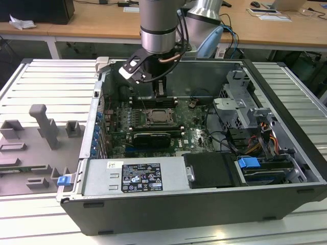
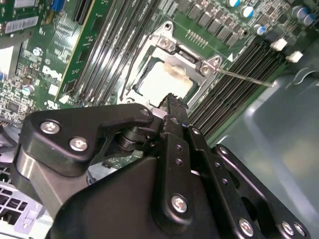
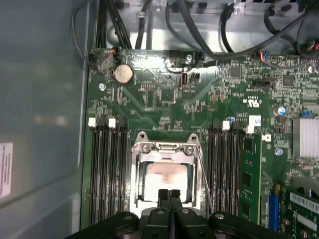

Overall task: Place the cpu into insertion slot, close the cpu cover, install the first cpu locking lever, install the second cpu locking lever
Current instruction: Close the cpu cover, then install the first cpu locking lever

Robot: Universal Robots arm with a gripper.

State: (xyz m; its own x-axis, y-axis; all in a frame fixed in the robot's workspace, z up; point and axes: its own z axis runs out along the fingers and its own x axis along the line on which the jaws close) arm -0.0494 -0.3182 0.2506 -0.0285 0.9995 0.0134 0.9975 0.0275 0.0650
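- Cpu (image 3: 164, 181) seated flat in the slot (image 2: 135, 79), pale top up, near the middle of the board (image 3: 164, 99), between two banks of memory slots (image 3: 107, 169).
- Cover (image 3: 164, 147) down around it, frame lying along the chip's edges, metal top showing through the window. Looks closed; no telling whether fully flat.
- One lever (image 2: 244, 78), a thin wire, running from a corner of the cover out over the memory slots toward the wall of the case (image 1: 214, 214). Judged loose, not hooked down. No telling about the other lever.
- Gripper (image 3: 169, 193) just above the cpu's edge, fingers pressed together, pinching nothing. Touching the cover or hanging clear of it: impossible to say.
- In the exterior view, arm (image 1: 158, 25) upright over the board's far half, close to the case's far wall.
- Step in hand, as a judgement: placing done, cover seemingly shut, work now at the first lever.
- Called for by that step, again as a judgement: closed tips set against the wire near its free end, then a push down and sideways to tuck it under its hook. Risks: slipping off so thin a wire, or scraping the memory slots just beside it.
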